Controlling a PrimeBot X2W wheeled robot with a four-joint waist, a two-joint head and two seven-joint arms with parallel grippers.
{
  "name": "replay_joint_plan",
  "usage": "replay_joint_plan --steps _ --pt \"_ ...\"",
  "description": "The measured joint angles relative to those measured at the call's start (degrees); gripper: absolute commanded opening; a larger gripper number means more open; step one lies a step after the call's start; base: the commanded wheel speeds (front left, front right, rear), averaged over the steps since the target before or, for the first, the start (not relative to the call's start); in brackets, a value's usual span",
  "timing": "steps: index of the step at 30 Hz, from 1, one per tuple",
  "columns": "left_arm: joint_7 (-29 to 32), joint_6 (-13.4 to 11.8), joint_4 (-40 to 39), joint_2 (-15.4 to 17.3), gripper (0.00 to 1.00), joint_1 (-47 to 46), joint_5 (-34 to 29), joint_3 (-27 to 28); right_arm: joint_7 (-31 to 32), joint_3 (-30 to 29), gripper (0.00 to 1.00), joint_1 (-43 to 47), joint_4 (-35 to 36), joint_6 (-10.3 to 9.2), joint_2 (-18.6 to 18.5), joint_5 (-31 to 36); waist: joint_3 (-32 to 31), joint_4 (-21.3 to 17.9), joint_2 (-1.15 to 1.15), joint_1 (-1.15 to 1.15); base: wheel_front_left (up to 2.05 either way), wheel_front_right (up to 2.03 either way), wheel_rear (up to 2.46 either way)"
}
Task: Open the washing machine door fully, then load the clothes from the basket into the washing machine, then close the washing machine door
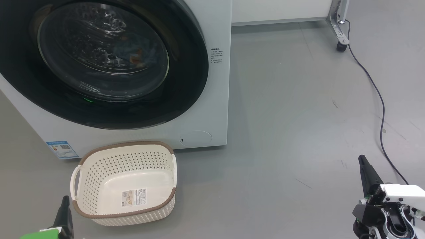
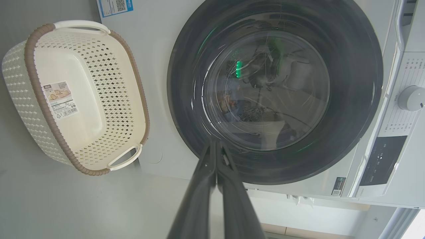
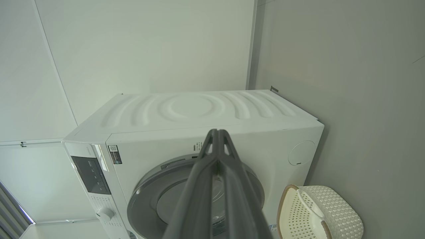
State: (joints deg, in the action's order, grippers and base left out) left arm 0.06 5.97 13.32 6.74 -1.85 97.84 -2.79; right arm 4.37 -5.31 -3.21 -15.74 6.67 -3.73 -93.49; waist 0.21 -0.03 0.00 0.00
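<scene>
The white washing machine stands at the upper left of the head view. Its round washing machine door lies flush against the front, black rim around a bulging glass bowl. Behind the glass I make out a patch of blue and orange clothes. The cream basket sits on the floor just in front, with nothing inside. My left gripper is shut at the lower left, close to the basket's near corner. My right gripper is shut at the lower right, far from the machine. In the left wrist view the shut left gripper points at the door.
A black cable runs across the grey floor on the right, from a wheeled metal frame at the back. The machine's knob and dark control panel sit above the door. A pale wall stands behind the machine.
</scene>
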Motion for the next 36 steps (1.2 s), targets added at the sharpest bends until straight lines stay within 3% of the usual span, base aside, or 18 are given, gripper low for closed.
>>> replay_joint_plan --steps 36 --pt "0.44 0.48 1.55 0.00 0.00 -0.62 -0.01 0.27 0.01 -0.14 0.00 -0.03 -0.31 0.07 0.04 0.00 -0.05 0.02 0.00 0.00 0.00 0.00 0.00"
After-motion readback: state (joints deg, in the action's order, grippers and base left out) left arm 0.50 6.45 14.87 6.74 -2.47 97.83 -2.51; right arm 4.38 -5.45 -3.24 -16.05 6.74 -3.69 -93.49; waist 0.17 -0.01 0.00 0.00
